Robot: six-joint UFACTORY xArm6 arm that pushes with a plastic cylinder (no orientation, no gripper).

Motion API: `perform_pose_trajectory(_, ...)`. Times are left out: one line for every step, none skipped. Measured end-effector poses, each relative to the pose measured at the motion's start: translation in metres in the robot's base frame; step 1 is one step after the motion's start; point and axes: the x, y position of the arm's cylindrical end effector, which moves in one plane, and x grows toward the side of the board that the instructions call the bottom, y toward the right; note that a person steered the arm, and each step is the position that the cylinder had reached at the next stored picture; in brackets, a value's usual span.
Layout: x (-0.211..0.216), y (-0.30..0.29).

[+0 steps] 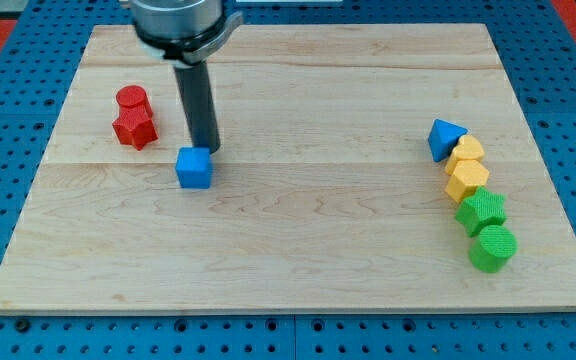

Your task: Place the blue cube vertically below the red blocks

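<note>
Nearest, at the right of the board, a green cylinder sits close to the near edge, touching a green star-like block just beyond it. The chain runs on away from the viewer: a yellow hexagon-like block, then another yellow block, then a blue triangle at its far end, each touching the next.

Left of centre lies the blue cube. My tip stands at the cube's far right corner, touching or very nearly touching it; the rod grasps nothing, having no jaws, and only rests against the block.

Farther left and a little beyond, well apart from the cube, are the red blocks: a red star-like block with a red cylinder touching it on its far side. The cube lies to their right and slightly nearer.
</note>
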Motion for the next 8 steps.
perform_pose_trajectory(0.034, -0.003)
perform_pose_trajectory(0.070, -0.004)
perform_pose_trajectory(0.094, -0.056)
perform_pose_trajectory(0.121, -0.038)
perform_pose_trajectory(0.145, -0.017)
perform_pose_trajectory(0.174, -0.008)
perform_pose_trajectory(0.170, -0.054)
perform_pose_trajectory(0.142, -0.072)
